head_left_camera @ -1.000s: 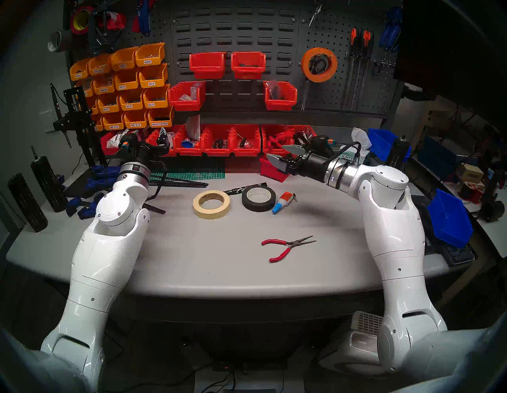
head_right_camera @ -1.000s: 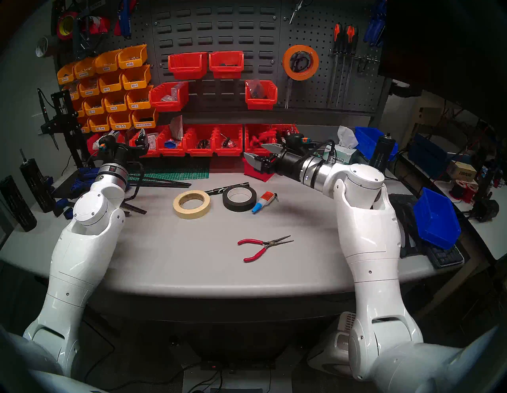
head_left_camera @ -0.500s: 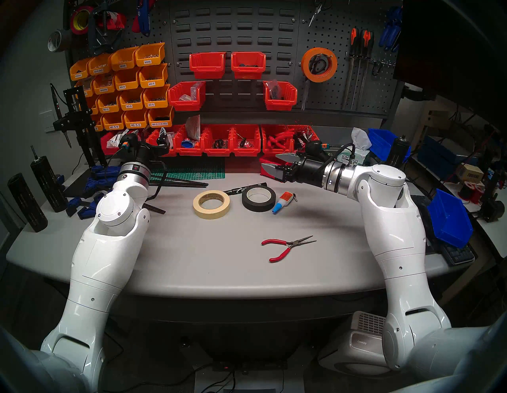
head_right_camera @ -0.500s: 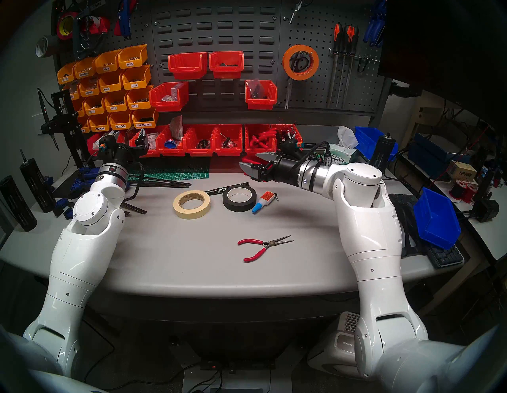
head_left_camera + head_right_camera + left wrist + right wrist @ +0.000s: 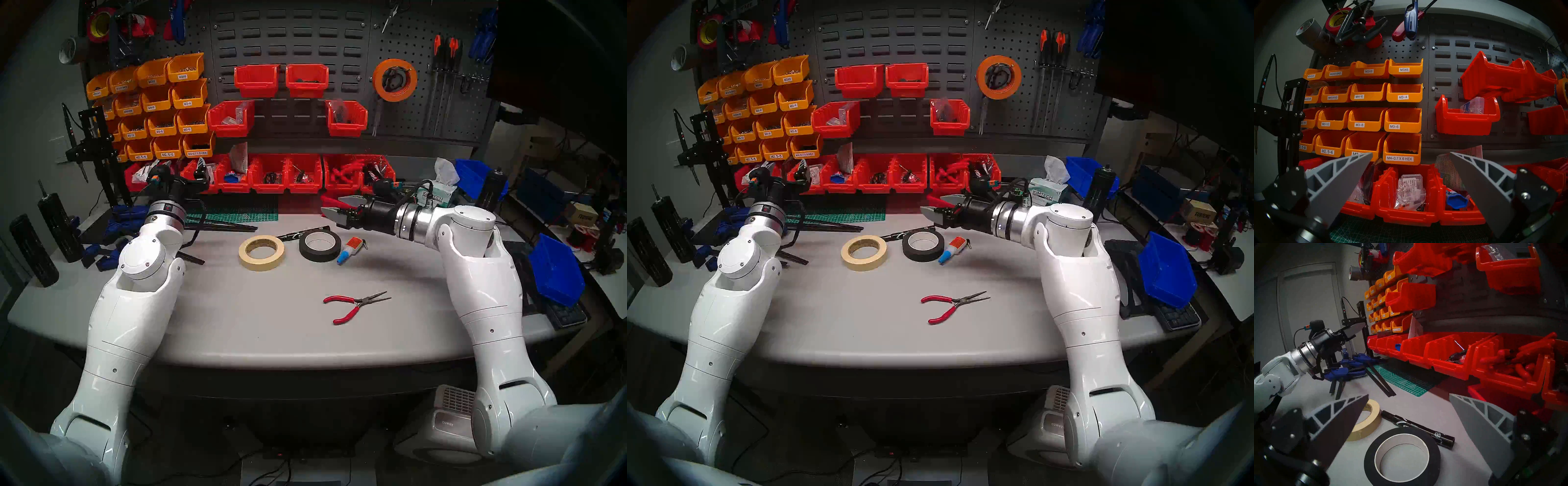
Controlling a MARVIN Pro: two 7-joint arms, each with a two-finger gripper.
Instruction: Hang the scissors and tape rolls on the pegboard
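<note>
On the grey table the cream tape roll and black tape roll lie flat side by side, the right pincer hanging open just above and behind the black one, while the orange roll hangs on the pegboard.

My fingers look like matt grey plastic with open ribbing, bolted to black mounts, and my arm shells are glossy white plastic ending in a brushed metal wrist ring. The black tape roll below me is matt with a smooth white card core, the cream masking tape looks papery and dull, and the marker is glossy black plastic. The grey tabletop is smooth and matt, the red bins shiny plastic, the pegboard dark painted metal.
</note>
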